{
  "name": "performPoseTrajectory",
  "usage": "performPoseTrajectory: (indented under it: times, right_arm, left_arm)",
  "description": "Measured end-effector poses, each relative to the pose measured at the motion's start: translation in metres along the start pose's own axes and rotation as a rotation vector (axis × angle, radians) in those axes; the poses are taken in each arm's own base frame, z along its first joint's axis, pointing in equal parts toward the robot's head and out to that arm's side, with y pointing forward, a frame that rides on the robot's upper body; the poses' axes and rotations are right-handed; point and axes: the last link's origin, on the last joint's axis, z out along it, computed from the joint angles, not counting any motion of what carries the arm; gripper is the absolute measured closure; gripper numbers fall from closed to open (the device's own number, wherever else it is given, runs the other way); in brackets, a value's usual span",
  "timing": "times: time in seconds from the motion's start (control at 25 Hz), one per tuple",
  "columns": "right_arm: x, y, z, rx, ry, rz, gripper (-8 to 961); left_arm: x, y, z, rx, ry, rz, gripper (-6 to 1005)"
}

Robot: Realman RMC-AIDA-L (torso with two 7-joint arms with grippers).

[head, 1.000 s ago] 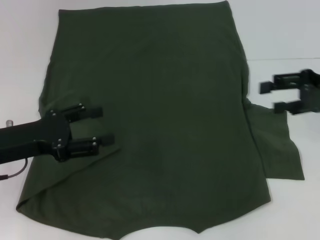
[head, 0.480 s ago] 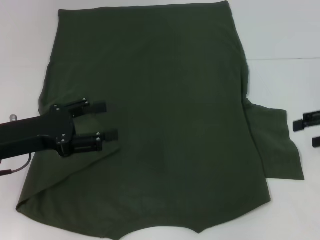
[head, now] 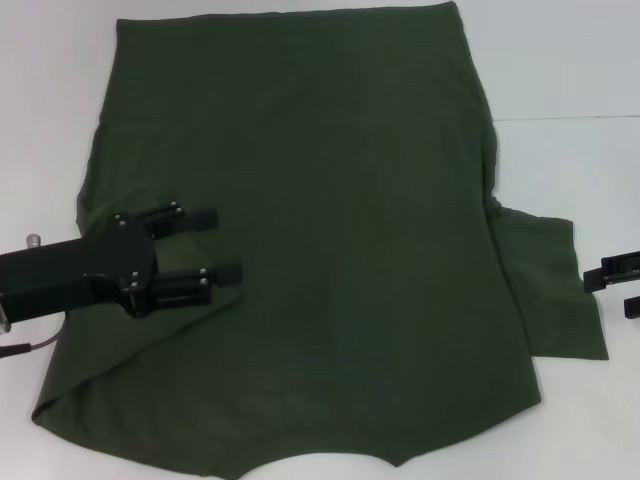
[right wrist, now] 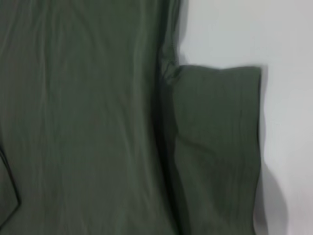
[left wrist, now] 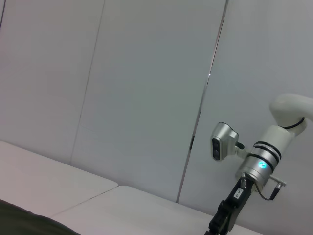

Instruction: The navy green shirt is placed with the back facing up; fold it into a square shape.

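Head view: the shirt (head: 300, 230) is lying flat on the white counter (head: 570, 70), filling most of it, with no lettering showing. Its left sleeve is already lying folded in over the body; the right sleeve (head: 550, 285) is sticking out flat toward the right edge. The left claw (head: 222, 244) is hovering over the folded left side, fingers apart, holding nothing. The right claw (head: 625, 285) is sitting at the far right edge beside the loose sleeve, mostly cut off; its fingers look apart.

Left wrist view: only a wall, counter, the right arm (left wrist: 254, 171) and a bit of the shirt are showing.

Right wrist view: the sleeve (right wrist: 220, 147) is lying flat, with small wrinkles at its seam.

Risk: soft cloth may drag or bunch if the right claw pinches only one layer, skewing the fold.
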Motion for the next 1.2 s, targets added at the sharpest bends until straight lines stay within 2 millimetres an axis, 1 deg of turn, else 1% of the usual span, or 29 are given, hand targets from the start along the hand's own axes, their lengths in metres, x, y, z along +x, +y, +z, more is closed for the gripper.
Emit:
performPoseTrajectory:
  times: [0.4, 0.8, 1.2]
  right_arm:
    - [-0.006, 0.001, 0.008, 0.022, -0.036, -0.067, 78]
    - [-0.003, 0.0, 0.019, 0.025, -0.035, -0.076, 83]
    - [-0.002, 0.006, 0.032, 0.02, -0.039, -0.104, 87]
  left_arm:
    - [-0.004, 0.002, 0.005, 0.003, 0.005, -0.01, 137]
    - [-0.005, 0.003, 0.004, 0.006, 0.006, -0.017, 137]
    - [-0.005, 0.003, 0.004, 0.005, 0.008, -0.018, 136]
